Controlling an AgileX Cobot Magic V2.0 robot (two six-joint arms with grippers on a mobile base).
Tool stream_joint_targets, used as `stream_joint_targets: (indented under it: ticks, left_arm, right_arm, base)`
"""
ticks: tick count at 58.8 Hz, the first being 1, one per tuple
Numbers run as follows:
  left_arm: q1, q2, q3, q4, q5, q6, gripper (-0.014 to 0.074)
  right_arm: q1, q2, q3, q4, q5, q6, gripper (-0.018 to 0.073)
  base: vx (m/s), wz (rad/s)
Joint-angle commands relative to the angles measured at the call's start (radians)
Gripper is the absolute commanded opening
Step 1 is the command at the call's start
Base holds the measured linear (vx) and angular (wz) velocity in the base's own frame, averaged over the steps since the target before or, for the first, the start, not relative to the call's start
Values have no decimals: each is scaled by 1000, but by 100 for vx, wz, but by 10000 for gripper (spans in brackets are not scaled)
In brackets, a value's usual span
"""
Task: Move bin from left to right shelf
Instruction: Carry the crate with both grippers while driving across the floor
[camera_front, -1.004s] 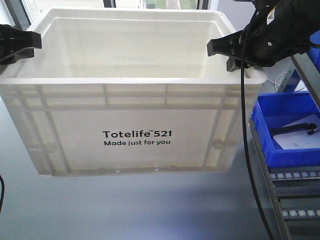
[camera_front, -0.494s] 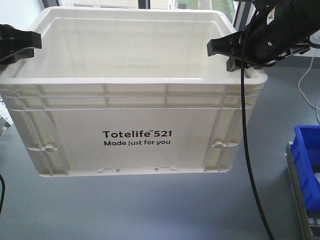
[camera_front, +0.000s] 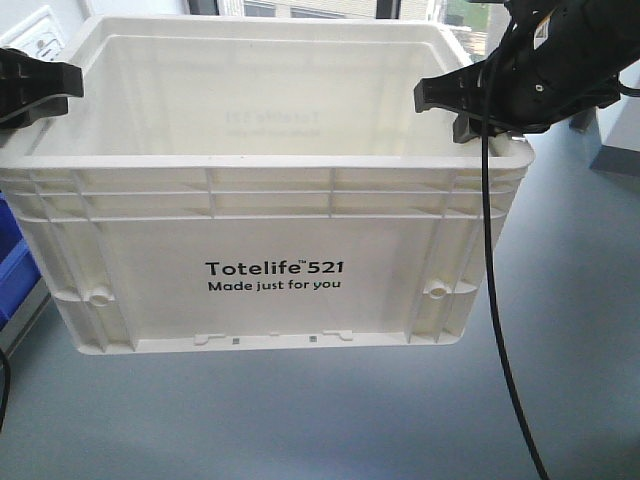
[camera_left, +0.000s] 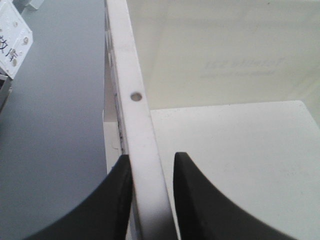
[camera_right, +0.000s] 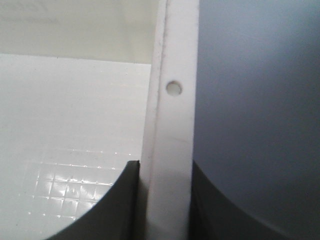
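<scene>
The bin (camera_front: 270, 230), a large white crate printed "Totelife 521", hangs level above the grey floor, held between both arms. My left gripper (camera_front: 55, 85) is shut on its left rim. In the left wrist view the two black fingers (camera_left: 152, 157) straddle the white rim (camera_left: 131, 75). Over on the right rim, my right gripper (camera_front: 440, 105) is shut too. The right wrist view shows its fingers (camera_right: 165, 165) pinching the rim (camera_right: 172, 115) from both sides. The bin holds nothing.
A blue bin (camera_front: 12, 260) shows at the left edge, behind the crate. A white panel (camera_front: 35, 30) sits at the top left. A black cable (camera_front: 492, 280) hangs from the right arm in front of the crate. Grey floor (camera_front: 560, 330) lies below and to the right.
The background has slid rightward: the roller shelf with the blue bin on the right has left the view and a blue bin has appeared at the left. Both grips on the crate are unchanged.
</scene>
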Motion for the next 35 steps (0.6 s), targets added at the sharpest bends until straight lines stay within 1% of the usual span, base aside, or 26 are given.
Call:
stream_joint_targets:
  ticks: [1, 35]
  left_arm:
    - [1, -40, -40, 25, -110, 29, 102]
    - [1, -40, -40, 25, -110, 29, 102]
  right_arm:
    - [-11, -55, -37, -70, -100, -8, 19]
    - [-11, -55, -37, -70, -100, -8, 19]
  base:
    - [18, 47]
    - [16, 50]
